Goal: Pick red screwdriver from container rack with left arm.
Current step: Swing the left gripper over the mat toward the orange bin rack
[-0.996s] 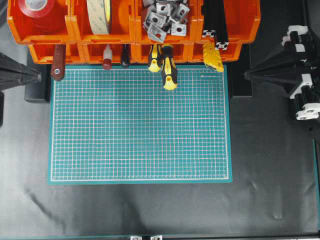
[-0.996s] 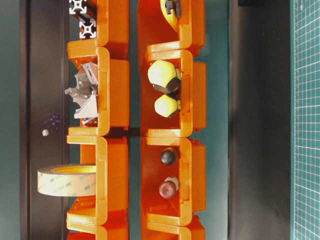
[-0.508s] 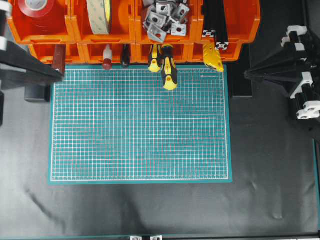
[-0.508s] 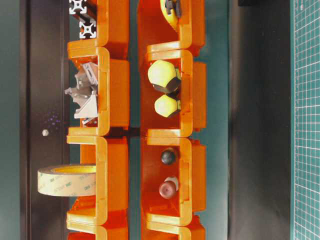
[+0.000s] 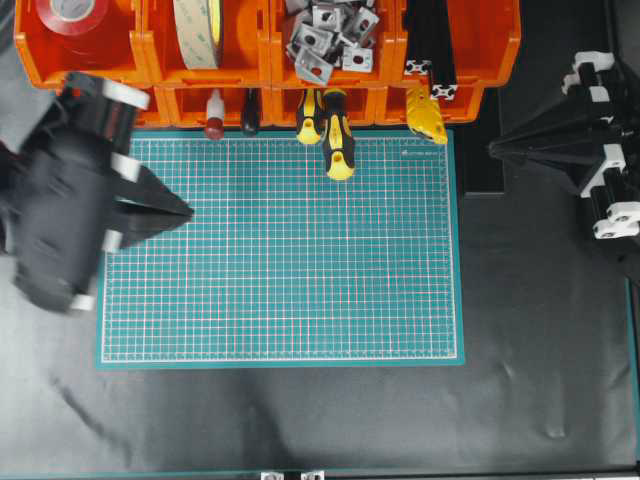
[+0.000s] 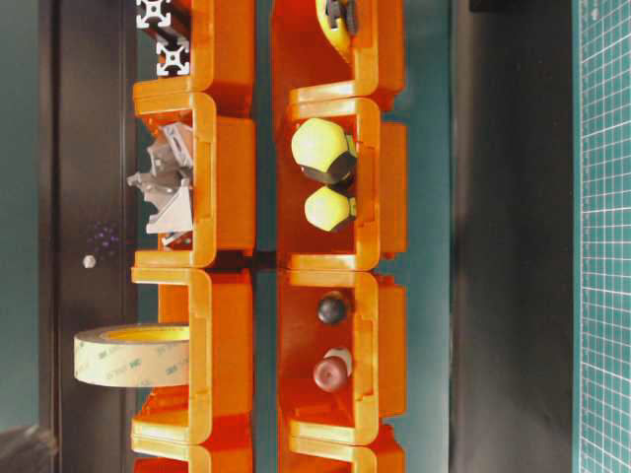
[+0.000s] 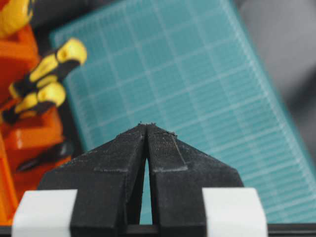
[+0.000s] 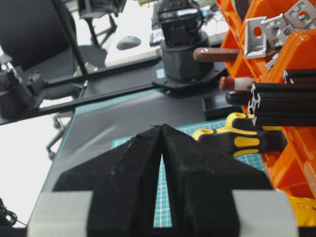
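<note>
The red screwdriver (image 5: 214, 115) sticks out of a lower bin of the orange container rack (image 5: 150, 62), next to a black handle. Its butt end (image 6: 330, 372) shows in the table-level view and its red handle with whitish collar (image 8: 237, 83) in the right wrist view. My left gripper (image 5: 186, 211) is shut and empty, blurred, over the left part of the green mat, in front of and slightly left of the screwdriver. In the left wrist view its closed tips (image 7: 146, 125) point across the mat. My right gripper (image 5: 493, 150) rests shut at the right.
Two yellow-and-black screwdrivers (image 5: 338, 140) jut from the bin right of the red one. The green cutting mat (image 5: 290, 260) lies in front of the rack. Upper bins hold tape rolls (image 5: 198, 30), metal brackets (image 5: 325, 35) and black extrusions (image 5: 430, 50).
My left arm has swung in from the left edge over the mat, its shut gripper moving right and toward the front. The right arm and the tools have not moved.
</note>
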Controlling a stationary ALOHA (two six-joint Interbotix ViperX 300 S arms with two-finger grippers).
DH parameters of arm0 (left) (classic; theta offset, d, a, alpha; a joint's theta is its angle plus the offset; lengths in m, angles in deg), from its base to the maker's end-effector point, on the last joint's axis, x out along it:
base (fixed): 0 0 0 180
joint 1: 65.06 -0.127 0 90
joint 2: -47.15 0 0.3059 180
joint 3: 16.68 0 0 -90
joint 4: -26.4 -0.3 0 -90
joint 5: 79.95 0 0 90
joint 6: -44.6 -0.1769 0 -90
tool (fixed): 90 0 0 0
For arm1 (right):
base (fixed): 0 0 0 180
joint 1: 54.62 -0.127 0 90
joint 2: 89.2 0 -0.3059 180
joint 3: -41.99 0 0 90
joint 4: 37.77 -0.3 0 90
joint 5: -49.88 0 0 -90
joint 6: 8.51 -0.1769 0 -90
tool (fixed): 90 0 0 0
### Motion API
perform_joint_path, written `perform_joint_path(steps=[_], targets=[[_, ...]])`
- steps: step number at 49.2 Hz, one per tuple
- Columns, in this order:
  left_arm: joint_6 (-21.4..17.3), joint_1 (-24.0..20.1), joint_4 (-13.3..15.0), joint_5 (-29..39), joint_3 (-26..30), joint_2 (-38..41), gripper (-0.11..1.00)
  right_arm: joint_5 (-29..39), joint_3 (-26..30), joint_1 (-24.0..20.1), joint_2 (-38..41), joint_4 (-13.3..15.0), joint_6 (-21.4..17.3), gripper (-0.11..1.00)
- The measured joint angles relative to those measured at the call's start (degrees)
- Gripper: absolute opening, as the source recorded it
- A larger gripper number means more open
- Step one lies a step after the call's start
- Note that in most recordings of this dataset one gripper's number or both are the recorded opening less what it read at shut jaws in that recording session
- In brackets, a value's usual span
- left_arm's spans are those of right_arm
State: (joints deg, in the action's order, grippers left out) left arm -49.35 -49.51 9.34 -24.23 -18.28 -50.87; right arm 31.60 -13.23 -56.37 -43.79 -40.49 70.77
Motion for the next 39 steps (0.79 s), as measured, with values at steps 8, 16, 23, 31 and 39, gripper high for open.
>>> perform_joint_path(steps=[8,16,23,31,39], targets=[[17.31,8.0,-21.09,12.83,5.19,6.42,0.0,0.79,0.0,0.0,0.0,0.0,0.0,0.0],[31.9,14.59,-36.83,18.98,4.31,10.81,0.0,1.76,0.0,-0.09,0.0,0.0,0.0,0.0],[34.54,16.26,-39.02,19.16,3.25,14.94,0.0,4.13,0.0,0.0,-0.35,0.09,0.09,0.0],[36.21,15.91,-40.08,21.71,3.08,20.48,0.0,9.05,0.0,-0.18,-1.32,0.0,0.0,0.0],[41.04,15.56,-40.52,28.13,3.16,24.35,0.0,14.68,0.0,-0.7,-3.43,0.44,0.53,0.0]])
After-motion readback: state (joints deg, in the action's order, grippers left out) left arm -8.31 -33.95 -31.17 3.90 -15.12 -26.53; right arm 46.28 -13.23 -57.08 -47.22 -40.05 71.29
